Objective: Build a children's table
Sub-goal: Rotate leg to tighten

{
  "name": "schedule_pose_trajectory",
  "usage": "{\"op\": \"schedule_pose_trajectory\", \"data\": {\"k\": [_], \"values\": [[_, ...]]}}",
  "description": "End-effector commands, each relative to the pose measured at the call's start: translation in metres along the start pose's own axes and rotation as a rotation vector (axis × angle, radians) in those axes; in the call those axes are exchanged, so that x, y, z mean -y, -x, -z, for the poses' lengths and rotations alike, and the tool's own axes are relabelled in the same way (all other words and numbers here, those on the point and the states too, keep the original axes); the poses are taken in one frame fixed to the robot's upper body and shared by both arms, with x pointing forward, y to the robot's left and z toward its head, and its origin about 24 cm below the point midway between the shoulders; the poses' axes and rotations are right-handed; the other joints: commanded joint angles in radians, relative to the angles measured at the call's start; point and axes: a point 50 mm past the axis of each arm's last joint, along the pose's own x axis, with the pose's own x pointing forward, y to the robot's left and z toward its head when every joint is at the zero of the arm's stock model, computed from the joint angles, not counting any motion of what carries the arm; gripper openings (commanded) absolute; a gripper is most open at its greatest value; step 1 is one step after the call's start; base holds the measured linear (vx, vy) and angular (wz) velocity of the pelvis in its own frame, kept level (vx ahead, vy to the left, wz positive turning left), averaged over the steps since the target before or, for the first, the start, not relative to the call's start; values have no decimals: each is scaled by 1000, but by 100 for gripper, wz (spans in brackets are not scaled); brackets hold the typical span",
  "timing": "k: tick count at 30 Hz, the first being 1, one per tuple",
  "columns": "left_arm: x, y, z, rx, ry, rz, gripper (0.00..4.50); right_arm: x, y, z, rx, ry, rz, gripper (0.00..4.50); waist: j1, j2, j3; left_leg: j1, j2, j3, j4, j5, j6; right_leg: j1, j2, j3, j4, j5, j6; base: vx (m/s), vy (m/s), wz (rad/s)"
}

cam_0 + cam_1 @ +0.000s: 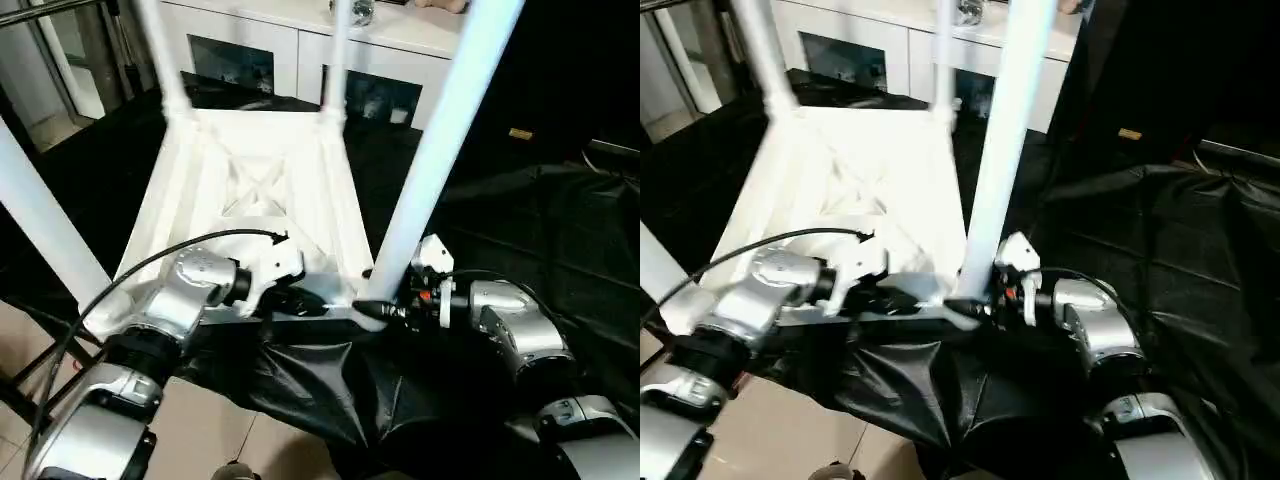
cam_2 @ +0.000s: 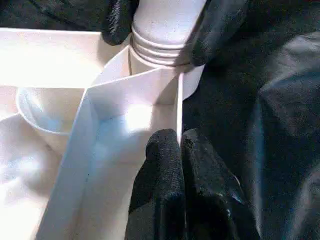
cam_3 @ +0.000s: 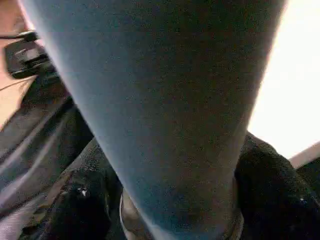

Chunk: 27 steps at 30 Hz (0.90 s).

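Note:
The white tabletop [image 1: 270, 190] lies upside down on black cloth, ribbed underside up, with several white legs standing in its corner sockets. My left gripper [image 1: 300, 300] is at the near edge, shut on the tabletop's thin rim wall [image 2: 178, 115]. My right gripper [image 1: 378, 312] is closed around the base of the near right leg [image 1: 440, 150], just above its socket. Its black fingers [image 2: 220, 25] press on both sides of the leg's ribbed end [image 2: 160, 47]. In the right wrist view that leg [image 3: 165, 100] runs up between the fingers [image 3: 75, 200].
A white cabinet [image 1: 300, 50] with glass doors stands behind the tabletop. Black cloth [image 1: 520, 230] covers the work surface and hangs over its near edge. Tiled floor [image 1: 220, 440] shows below, and a dark metal frame [image 1: 20, 390] at lower left.

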Motion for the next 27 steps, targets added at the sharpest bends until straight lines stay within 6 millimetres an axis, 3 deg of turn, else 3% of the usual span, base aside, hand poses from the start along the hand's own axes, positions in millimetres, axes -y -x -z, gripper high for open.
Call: {"op": "schedule_pose_trajectory", "data": {"k": [1, 5, 11, 13, 16, 18, 20, 26, 27], "values": [[0, -2, -5, 17, -21, 1, 0, -10, -8, 0, -15, 8, -105, 282, 0, 5, -63, 15, 32, -2, -59, -219, 35, 50, -65, 43, -63, -133, -232, 0, 0, 0], [-1, -1, -4, 16, -21, 4, 0, -11, -8, 1, -16, 1, -128, 261, 3, 4, -66, 12, 30, -1, -56, -191, 41, 53, -65, 43, -57, -85, -242, 0, 0, 0], [-4, -6, -6, 43, 26, -66, 0, -12, -11, 1, 6, -33, -95, 259, 5, 4, -65, 13, 31, 0, -56, -195, 40, 52, -65, 42, -59, -94, -243, 0, 0, 0], [-7, -11, -8, 49, 44, -110, 0, -9, -15, 4, 7, -47, -22, 259, 6, 5, -63, 14, 31, -1, -57, -207, 32, 51, -66, 43, -62, -117, -238, 0, 0, 0], [-12, -18, -11, 44, 59, -189, 0, 0, -22, 10, -13, -50, 168, 258, -1, 3, -59, 15, 30, -6, -63, -256, 5, 48, -72, 44, -73, -227, -208, 0, 0, 0], [-15, -24, -15, 46, 70, -240, 0, 6, -27, 14, -15, -86, 304, 258, -14, 2, -53, 16, 25, -11, -71, -313, -22, 46, -72, 43, -86, -353, -170, 0, 0, 0], [-17, -33, -20, 54, 85, -284, 0, 11, -33, 18, -7, -141, 441, 258, -20, 1, -53, 23, 24, -13, -71, -331, -31, 42, -75, 44, -95, -406, -148, 0, 0, 0], [-12, -60, -34, 70, 88, -310, 0, 9, -57, 19, 3, -197, 629, 258, -31, 4, -55, 21, 23, -12, -71, -324, -19, 40, -71, 46, -96, -372, -145, 0, 0, 0], [-10, -63, -35, 74, 86, -309, 0, 7, -60, 19, 9, -190, 623, 258, -30, 10, -56, 22, 23, -12, -71, -324, -17, 40, -70, 46, -95, -358, -146, 0, 0, 0]]}}
